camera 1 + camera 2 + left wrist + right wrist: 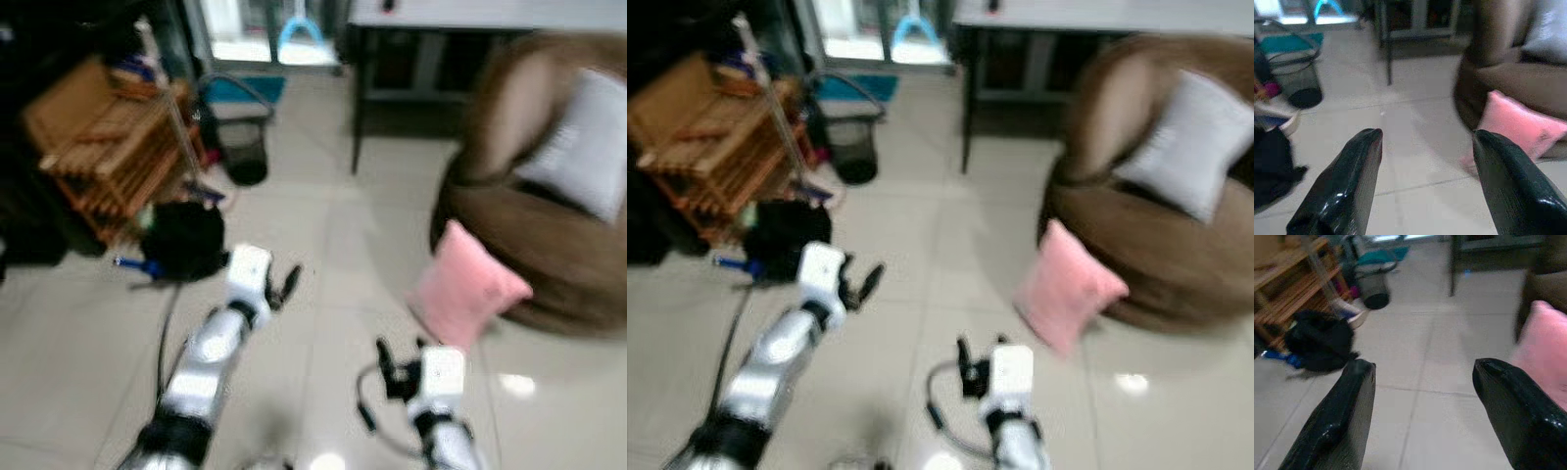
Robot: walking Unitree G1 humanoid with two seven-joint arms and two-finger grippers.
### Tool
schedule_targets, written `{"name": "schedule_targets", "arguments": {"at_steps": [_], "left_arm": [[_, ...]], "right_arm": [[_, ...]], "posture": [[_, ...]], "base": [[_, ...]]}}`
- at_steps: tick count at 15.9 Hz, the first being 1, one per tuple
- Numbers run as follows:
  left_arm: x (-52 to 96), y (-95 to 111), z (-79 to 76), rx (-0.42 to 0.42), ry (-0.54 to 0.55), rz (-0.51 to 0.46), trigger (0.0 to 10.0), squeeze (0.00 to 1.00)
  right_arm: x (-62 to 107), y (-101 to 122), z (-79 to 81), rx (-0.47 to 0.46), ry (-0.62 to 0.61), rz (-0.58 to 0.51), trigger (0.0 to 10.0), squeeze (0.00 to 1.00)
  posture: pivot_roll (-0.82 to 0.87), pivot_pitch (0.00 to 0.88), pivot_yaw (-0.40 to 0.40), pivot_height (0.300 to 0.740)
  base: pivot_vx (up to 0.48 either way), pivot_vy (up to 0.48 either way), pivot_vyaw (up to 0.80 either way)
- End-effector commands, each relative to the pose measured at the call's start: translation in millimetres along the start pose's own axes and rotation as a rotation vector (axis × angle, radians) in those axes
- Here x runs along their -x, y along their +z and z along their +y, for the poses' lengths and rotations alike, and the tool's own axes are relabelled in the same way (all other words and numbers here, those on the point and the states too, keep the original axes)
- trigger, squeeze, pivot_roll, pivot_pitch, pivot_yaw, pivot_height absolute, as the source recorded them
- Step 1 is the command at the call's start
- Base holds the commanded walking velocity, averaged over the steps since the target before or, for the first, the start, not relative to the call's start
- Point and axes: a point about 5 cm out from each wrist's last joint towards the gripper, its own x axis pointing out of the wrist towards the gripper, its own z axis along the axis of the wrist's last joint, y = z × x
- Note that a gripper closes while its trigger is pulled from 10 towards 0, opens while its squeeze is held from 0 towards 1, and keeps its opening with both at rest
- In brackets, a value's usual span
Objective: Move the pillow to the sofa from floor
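A pink pillow (465,286) stands on the tiled floor, leaning against the front of a round brown sofa (558,259). A grey pillow (588,142) lies on the sofa's seat. My right gripper (400,354) is held low above the floor, just short of the pink pillow and a little to its left. In the right wrist view its fingers (1337,416) stand wide open and empty, with the pillow (1545,352) beside one of them. My left gripper (284,284) is stretched forward over bare tiles, farther left. It is open too, and the pillow (1518,125) lies beyond one finger (1513,186).
A wooden rack (108,147) and a black bag (186,240) with a cable are on the floor at the left. A black bin (243,147) stands behind them. A dark-legged table (358,108) is at the back. Bare tiles lie between my arms and the sofa.
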Motion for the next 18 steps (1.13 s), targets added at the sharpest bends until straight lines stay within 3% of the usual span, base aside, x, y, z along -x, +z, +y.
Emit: {"name": "schedule_targets", "arguments": {"at_steps": [1, 9, 11, 12, 13, 14, 16, 18], "left_arm": [[-1.6, -1, -5.8, 0.003, -0.012, -0.001, 10.0, 0.00], [-6.8, -1, -4.5, -0.031, -0.038, 0.015, 10.0, 0.00], [-5.6, -1, -5.5, -0.025, -0.051, 0.002, 10.0, 0.00], [3.7, -3, -2.2, -0.033, -0.079, -0.013, 10.0, 0.00], [10.1, -5, 0.6, -0.041, -0.091, -0.018, 10.0, 0.00], [39.8, -24, 16.1, -0.087, -0.116, 0.030, 10.0, 0.00], [79.8, -58, 14.4, -0.201, -0.250, 0.130, 10.0, 0.00], [94.0, -74, 11.7, -0.202, -0.264, 0.144, 10.0, 0.00]], "right_arm": [[0.6, -1, 0.6, -0.035, -0.023, 0.009, 10.0, 0.00], [-8.7, 3, 0.0, -0.017, -0.011, 0.003, 10.0, 0.00], [-6.5, 5, -14.7, -0.040, -0.044, -0.001, 10.0, 0.00], [3.6, 9, -39.2, -0.033, -0.061, -0.013, 10.0, 0.00], [9.3, 13, -50.4, -0.026, -0.068, -0.021, 10.0, 0.00], [16.1, 17, -63.6, -0.006, -0.074, -0.031, 10.0, 0.00], [17.0, 17, -68.1, 0.020, -0.065, -0.033, 10.0, 0.00], [17.1, 17, -67.0, 0.020, -0.024, -0.037, 10.0, 0.00]], "posture": [[-0.04, 0.056, 0.050, 0.740], [-0.05, 0.050, 0.071, 0.740], [-0.06, 0.046, 0.072, 0.740], [-0.06, 0.041, 0.073, 0.740], [-0.06, 0.040, 0.073, 0.740], [-0.05, 0.042, 0.071, 0.740], [-0.04, 0.040, 0.073, 0.740], [-0.03, 0.027, 0.066, 0.740]], "base": [[0.446, 0.000, 0.00], [0.436, 0.000, 0.00], [0.444, 0.000, 0.00], [0.450, 0.000, 0.00], [0.450, 0.000, 0.00], [0.454, 0.000, 0.00], [0.452, 0.000, 0.00], [0.454, 0.000, 0.00]]}}
